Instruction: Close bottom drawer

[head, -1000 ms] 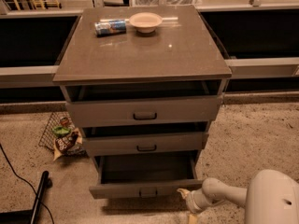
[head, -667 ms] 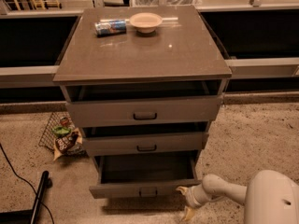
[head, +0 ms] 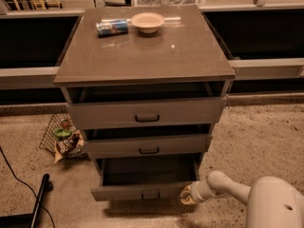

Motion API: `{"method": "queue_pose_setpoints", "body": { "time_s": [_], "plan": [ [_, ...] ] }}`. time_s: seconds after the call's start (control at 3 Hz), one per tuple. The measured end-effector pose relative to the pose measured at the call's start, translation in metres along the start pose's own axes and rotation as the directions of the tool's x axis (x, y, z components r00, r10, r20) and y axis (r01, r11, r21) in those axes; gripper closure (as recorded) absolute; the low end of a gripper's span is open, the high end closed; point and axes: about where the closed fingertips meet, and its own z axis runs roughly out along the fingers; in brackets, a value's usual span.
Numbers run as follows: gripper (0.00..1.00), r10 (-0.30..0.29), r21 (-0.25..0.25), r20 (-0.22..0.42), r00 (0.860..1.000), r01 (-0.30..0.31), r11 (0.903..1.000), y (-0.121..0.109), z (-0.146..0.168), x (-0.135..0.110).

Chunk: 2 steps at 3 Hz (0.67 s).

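subject: bottom drawer (head: pixel 121 193), lowest of three under the near edge of the table top (head: pixel 142 56). finding: it stands pulled well out toward the viewer, its grey interior exposed, its front clear of the middle drawer (head: pixel 114 148) and the top drawer (head: pixel 104 114) above it, both of which are also ajar. the gripper (head: pixel 188 195) sits low on the floor side, at the right end of the bottom drawer's front, below the table's near right corner, touching or just beside that front; which of the two cannot be determined. state of the claw: cannot tell, released or clenched. change noted: over the last second the gripper has crept up and leftward, from slightly clear of the front's right end to close against it; the drawer front itself shows no shift in that time. assessment: the approach appears complete and the push has not yet taken effect, so the task is judged barely begun. risk: contact at the far right end, well away from the centre handle (head: pixel 150 194), may skew the drawer. unrelated items: a bowl (head: pixel 147 21) and a can (head: pixel 112 28) near the table's far edge.
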Motion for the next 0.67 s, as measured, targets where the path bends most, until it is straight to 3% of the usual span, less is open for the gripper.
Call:
{"method": "queue_pose_setpoints", "body": {
  "time_s": [0.33, 0.67],
  "plan": [
    [0.66, 0.009, 0.042, 0.028, 1.0, -0.01, 0.9991, -0.0249, -0.0019, 0.0037],
    [0.43, 0.009, 0.051, 0.024, 1.0, -0.011, 0.9986, -0.0301, -0.0039, 0.0059]
  ]
}}
